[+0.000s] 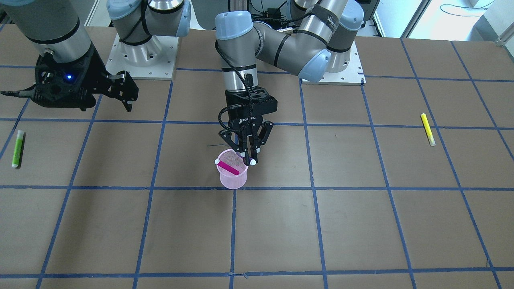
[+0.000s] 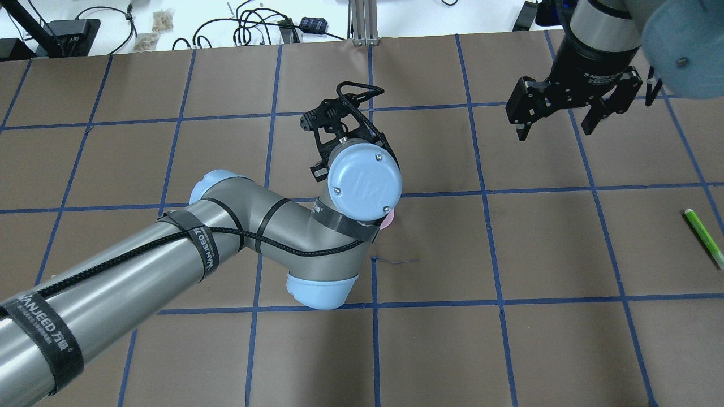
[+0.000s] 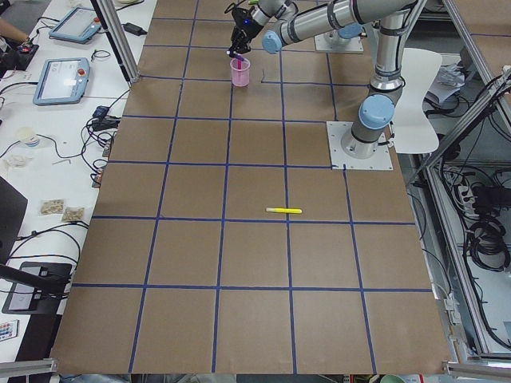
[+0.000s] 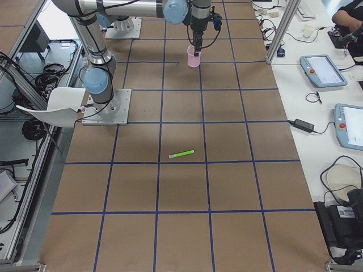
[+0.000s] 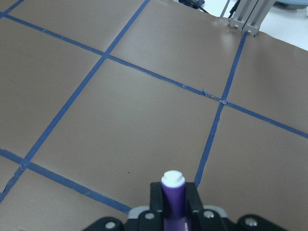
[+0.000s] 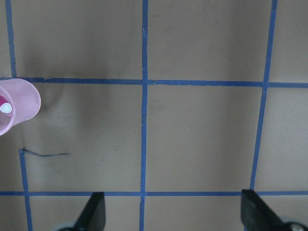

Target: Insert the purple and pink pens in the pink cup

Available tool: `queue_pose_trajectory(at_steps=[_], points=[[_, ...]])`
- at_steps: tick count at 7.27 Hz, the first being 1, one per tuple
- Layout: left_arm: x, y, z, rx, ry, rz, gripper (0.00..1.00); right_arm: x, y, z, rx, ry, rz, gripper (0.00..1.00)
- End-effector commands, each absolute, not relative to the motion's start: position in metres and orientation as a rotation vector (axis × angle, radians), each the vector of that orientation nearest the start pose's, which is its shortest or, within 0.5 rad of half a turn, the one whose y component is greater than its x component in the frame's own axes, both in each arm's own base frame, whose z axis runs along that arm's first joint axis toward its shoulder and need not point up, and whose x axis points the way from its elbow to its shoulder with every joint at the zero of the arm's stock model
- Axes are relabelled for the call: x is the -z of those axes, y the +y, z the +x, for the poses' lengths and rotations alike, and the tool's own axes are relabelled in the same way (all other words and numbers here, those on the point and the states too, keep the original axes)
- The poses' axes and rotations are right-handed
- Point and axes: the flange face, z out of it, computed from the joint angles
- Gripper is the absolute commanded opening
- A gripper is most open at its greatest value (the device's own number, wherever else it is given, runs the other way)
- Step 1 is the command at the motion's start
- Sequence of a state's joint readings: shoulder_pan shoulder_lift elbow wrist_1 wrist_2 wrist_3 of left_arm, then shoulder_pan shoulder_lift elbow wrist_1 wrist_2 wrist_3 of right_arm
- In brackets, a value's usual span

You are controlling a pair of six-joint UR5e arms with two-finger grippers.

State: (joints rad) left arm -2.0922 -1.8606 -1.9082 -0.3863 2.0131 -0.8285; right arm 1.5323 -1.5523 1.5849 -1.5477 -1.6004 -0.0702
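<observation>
A translucent pink cup [image 1: 232, 176] stands near the table's middle. A pink pen [image 1: 229, 167] lies slanted inside it, white cap at the rim. My left gripper [image 1: 249, 159] hangs just above the cup's rim, shut on a purple pen [image 1: 251, 159] that points down at the cup's edge. In the left wrist view the purple pen [image 5: 173, 197] is pinched between the fingers. My right gripper [image 2: 557, 129] is open and empty, raised well off to the side. The cup's edge [image 6: 21, 101] shows at the left of the right wrist view.
A green pen [image 1: 17, 148] lies on the table below my right gripper's side. A yellow pen [image 1: 428, 129] lies far out on my left side. Blue tape lines grid the brown table. My left arm's wrist [image 2: 322, 282] covers most of the cup from overhead.
</observation>
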Motion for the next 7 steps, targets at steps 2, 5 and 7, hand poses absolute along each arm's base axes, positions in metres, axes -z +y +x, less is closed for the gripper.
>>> queue_pose_trajectory(at_steps=[2,5,7], points=[[-0.296,-0.466,-0.372,1.047,2.876,-0.626,0.0,-0.467,-0.495,0.113,-0.082,3.143,-0.048,1.0],[-0.277,-0.47,-0.372,1.015,2.857,-0.621,0.09,-0.472,-0.494,0.113,-0.066,3.145,-0.039,1.0],[-0.277,-0.471,-0.366,1.034,2.794,-0.625,1.0,-0.474,-0.494,0.109,-0.061,3.148,-0.034,1.0]])
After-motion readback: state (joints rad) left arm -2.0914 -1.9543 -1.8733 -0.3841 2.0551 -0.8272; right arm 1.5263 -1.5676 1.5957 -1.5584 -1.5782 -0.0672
